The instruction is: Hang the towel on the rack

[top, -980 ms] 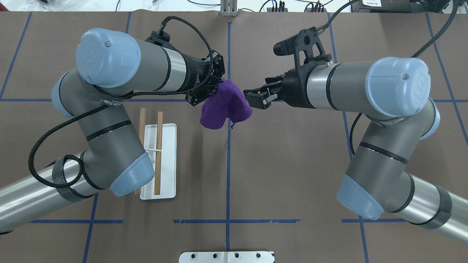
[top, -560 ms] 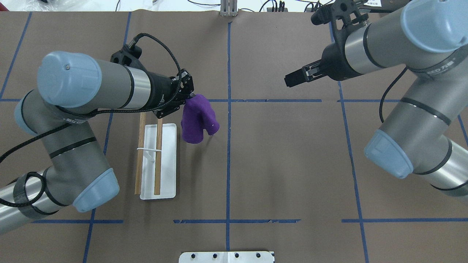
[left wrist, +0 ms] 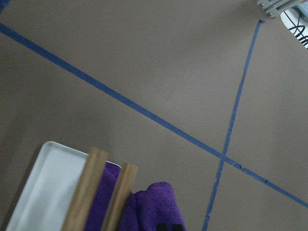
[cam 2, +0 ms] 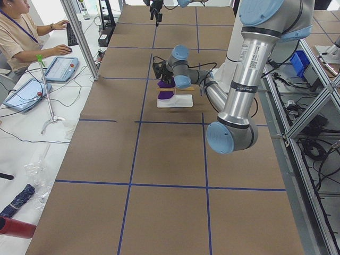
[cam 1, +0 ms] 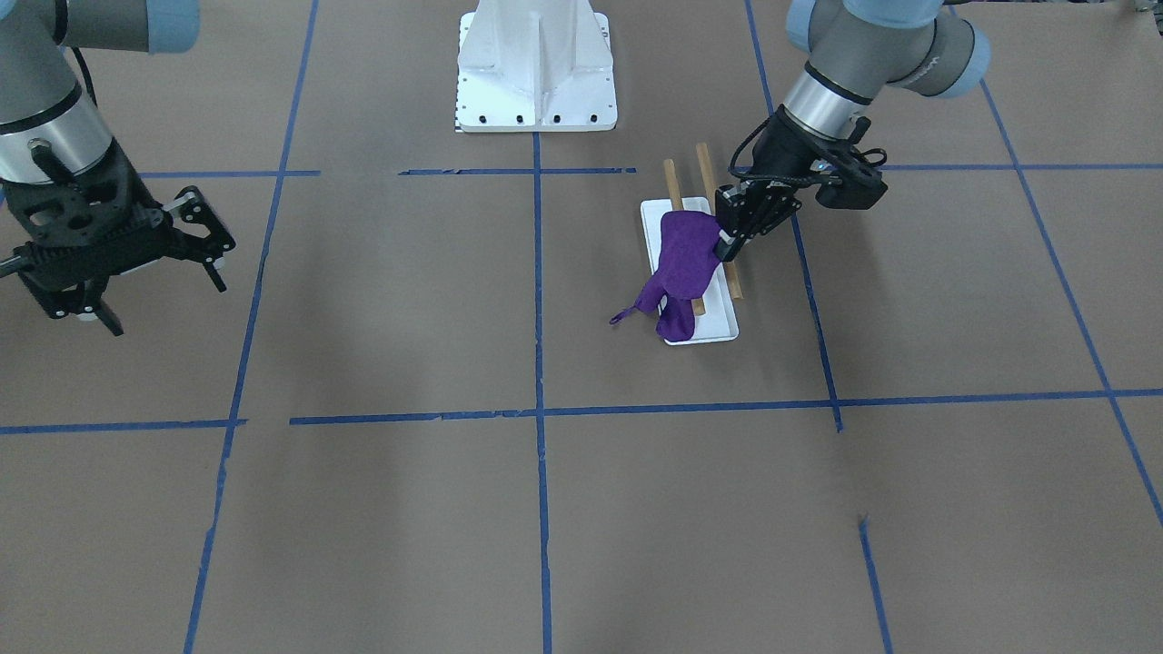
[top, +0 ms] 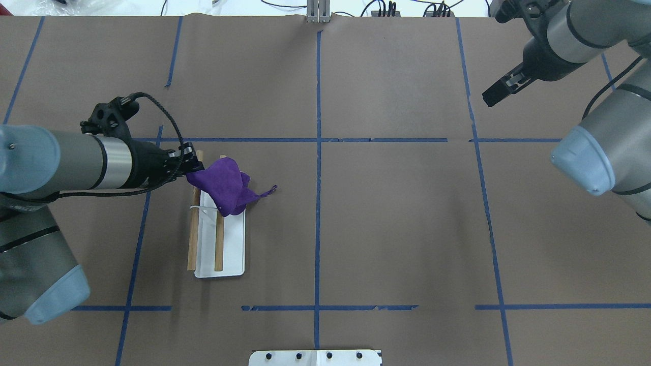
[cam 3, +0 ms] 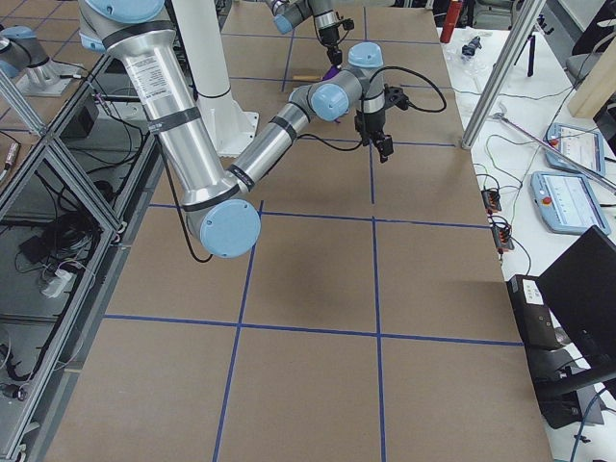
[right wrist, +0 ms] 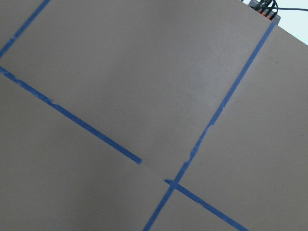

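The purple towel [top: 225, 189] lies across the far end of the rack's two wooden dowels [top: 219, 244] and hangs over the white tray [top: 233, 254]. A loose tail points right. My left gripper [top: 191, 165] is shut on the towel's left corner, just over the left dowel's far end. In the front view the gripper [cam 1: 727, 240] holds the towel [cam 1: 685, 259] over the dowels [cam 1: 702, 170]. The left wrist view shows the towel [left wrist: 151, 207] between and past the dowels [left wrist: 86, 192]. My right gripper [cam 1: 164, 295] is open and empty, far off at the table's right [top: 491, 97].
The white bolted pedestal [cam 1: 536, 64] stands at the robot's edge, middle of the table [top: 315, 357]. Blue tape lines cross the brown table cover. An operator [cam 2: 21, 37] sits at the far side in the left view.
My left gripper has carried the towel left and down onto the rack's far end. My right arm has drawn back to the far right corner.
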### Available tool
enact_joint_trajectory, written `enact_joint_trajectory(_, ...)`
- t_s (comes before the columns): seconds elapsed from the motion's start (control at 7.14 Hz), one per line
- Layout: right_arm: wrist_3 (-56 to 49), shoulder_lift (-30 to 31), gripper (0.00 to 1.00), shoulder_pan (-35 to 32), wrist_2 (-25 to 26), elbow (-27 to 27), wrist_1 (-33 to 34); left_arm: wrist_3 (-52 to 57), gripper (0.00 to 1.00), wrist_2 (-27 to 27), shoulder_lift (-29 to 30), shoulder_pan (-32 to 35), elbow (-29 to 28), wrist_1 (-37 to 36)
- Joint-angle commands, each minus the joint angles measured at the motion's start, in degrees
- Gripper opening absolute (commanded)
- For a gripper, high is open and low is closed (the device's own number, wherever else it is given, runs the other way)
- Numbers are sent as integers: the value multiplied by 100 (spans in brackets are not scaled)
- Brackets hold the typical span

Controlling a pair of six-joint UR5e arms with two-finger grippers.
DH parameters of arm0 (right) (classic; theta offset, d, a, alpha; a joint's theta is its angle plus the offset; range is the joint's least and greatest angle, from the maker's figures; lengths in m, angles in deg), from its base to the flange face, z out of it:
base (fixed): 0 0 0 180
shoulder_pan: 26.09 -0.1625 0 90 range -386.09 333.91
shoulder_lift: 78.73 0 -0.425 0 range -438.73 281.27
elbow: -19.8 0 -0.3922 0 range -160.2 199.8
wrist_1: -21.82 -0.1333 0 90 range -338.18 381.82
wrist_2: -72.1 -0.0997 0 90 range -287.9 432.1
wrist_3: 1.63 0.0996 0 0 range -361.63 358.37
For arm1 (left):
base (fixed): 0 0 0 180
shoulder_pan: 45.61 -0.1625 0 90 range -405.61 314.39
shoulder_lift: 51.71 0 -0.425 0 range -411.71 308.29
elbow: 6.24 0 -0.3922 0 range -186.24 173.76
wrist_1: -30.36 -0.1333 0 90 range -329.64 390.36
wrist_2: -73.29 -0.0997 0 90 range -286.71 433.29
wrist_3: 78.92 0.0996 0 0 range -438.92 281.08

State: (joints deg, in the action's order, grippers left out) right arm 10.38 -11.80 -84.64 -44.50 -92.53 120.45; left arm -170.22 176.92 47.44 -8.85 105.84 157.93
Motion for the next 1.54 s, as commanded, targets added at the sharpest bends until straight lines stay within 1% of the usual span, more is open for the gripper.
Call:
enact_joint_trajectory(0.0,-436,109,100,-165,6,106,69,542,0,26,-440,16,-45,409)
enact_joint_trajectory(0.42,-436,101,100,-165,6,106,61,684,0,0,-379,25,-273,435)
enact_joint_trajectory(0.56,-436,101,100,-174,6,106,61,684,0,-9,-388,25,-326,575)
enact_joint_trajectory(0.7,-428,127,100,-183,6,123,69,971,99,-27,-388,25,-353,567)
enact_joint_trajectory(0.84,-428,240,100,-244,-116,176,61,1287,100,-9,-388,94,-362,559)
enact_joint_trajectory(0.98,-436,285,100,-523,-535,350,52,1708,100,34,-397,269,-362,498)
enact_joint_trajectory(1.12,-532,363,100,-830,-931,509,43,2565,100,78,-431,540,-406,332)
enact_joint_trajectory(1.26,-968,660,100,-1103,-961,623,17,3487,100,392,-440,961,-458,17)
enact_joint_trajectory(1.4,-1494,1055,100,-1410,-943,694,-9,4323,100,700,-632,1374,-546,-108)
